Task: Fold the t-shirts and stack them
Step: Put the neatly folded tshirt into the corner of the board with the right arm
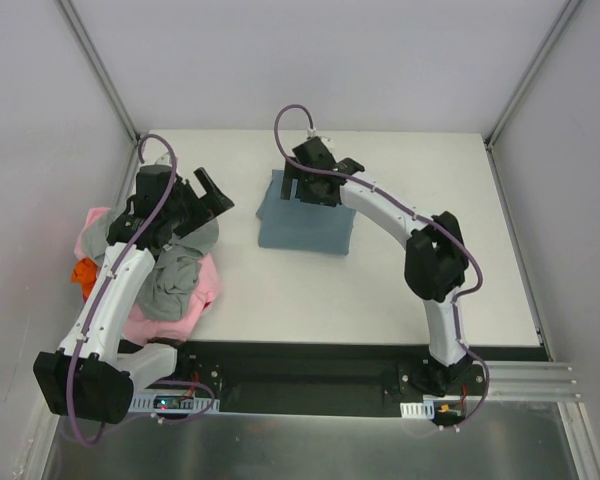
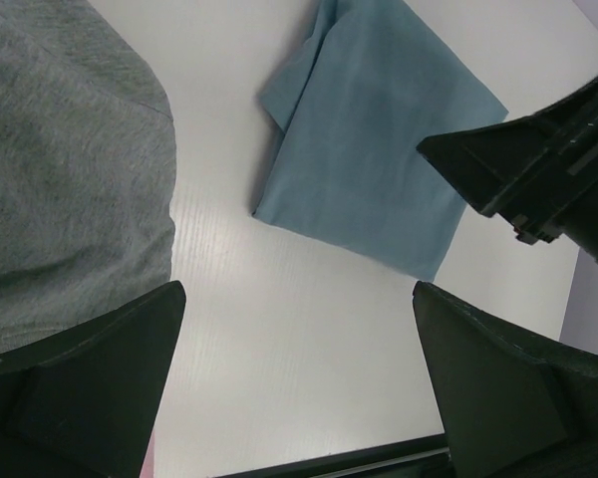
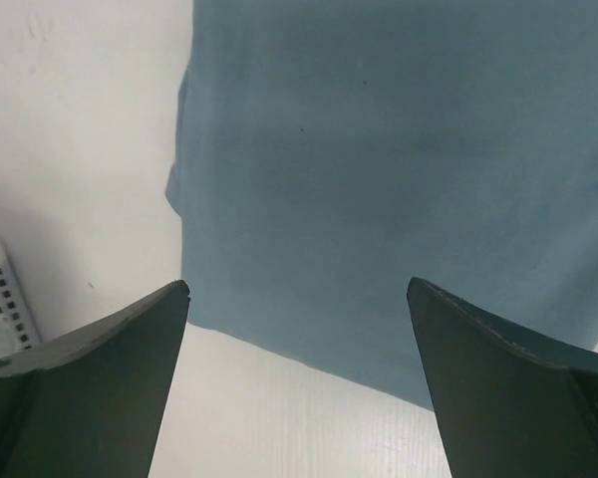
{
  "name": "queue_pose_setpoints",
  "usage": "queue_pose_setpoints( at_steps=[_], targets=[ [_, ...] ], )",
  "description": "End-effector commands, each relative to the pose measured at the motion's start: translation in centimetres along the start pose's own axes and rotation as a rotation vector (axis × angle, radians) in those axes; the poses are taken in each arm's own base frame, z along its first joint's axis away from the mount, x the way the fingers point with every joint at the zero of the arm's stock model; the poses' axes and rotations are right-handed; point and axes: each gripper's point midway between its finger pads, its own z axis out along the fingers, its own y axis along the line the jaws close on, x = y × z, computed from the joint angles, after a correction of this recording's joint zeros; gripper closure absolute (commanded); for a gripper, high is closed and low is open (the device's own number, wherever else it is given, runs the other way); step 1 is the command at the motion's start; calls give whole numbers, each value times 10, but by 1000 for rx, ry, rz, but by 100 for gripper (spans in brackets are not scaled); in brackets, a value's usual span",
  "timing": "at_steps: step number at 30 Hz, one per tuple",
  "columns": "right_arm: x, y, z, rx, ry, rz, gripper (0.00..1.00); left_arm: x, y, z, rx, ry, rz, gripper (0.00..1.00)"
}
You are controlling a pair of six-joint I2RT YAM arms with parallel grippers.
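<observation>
A folded slate-blue t-shirt (image 1: 305, 228) lies flat on the white table (image 1: 400, 285) near its middle. My right gripper (image 1: 302, 190) hangs open over the shirt's far edge. In the right wrist view the blue cloth (image 3: 399, 169) fills the space beyond the right gripper (image 3: 299, 289), with nothing between the jaws. At the left lies a heap of t-shirts: pink (image 1: 145, 322), grey (image 1: 178, 278) and orange (image 1: 84, 271). My left gripper (image 1: 212, 195) stands open above the heap's far right side. Its wrist view shows grey cloth (image 2: 70, 169) at the left, the blue shirt (image 2: 379, 149) ahead, and bare table between the left gripper's (image 2: 299, 299) jaws.
Grey walls close off the table at the back and both sides. A black strip (image 1: 310, 370) with the arm bases runs along the near edge. A small white perforated piece (image 3: 2, 299) shows at the left of the right wrist view.
</observation>
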Motion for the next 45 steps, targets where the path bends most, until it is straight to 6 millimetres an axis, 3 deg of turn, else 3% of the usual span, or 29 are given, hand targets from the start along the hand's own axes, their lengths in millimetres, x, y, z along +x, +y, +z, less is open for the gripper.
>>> queue_pose_setpoints(
  at_steps=[1,6,9,12,14,15,22,27,28,30,31,35,39,40,42,44,45],
  targets=[
    [14,-11,34,84,46,-75,4,-3,5,-4,-20,-7,29,1],
    [22,-18,56,129,79,-90,4,-8,8,-11,-32,-37,36,1],
    [35,-36,75,155,133,-69,4,-9,10,-14,-35,-46,38,1],
    [38,-68,79,215,175,-7,4,-10,11,-15,-39,-48,41,1],
    [36,-98,79,268,185,19,4,-12,11,-15,-43,-51,42,1],
    [29,-105,72,278,172,23,4,-13,12,-15,-45,-53,43,1],
    [-7,-210,54,418,153,110,4,-19,7,-5,-47,-26,29,1],
    [-27,-274,38,496,175,43,4,-22,4,-1,-42,-17,33,1],
    [-33,-299,30,543,173,35,4,-23,3,-1,-43,-18,35,1],
    [-38,-324,20,585,171,74,4,-25,4,0,-48,-20,36,1],
    [-40,-346,14,608,167,145,4,-26,4,1,-51,-16,36,1],
    [-41,-390,10,591,158,307,4,-28,5,5,-60,-7,27,1],
    [-47,-403,21,457,243,214,4,-30,1,11,-51,18,29,1],
    [-47,-411,12,495,269,190,4,-32,0,13,-50,23,27,1],
    [-23,-417,2,502,370,106,4,-32,-1,15,-46,30,25,1],
    [-23,-411,-14,472,355,50,4,-34,-4,16,-39,33,23,1],
    [2,-412,-17,455,422,-3,4,-37,-5,16,-38,28,25,1]
  ],
)
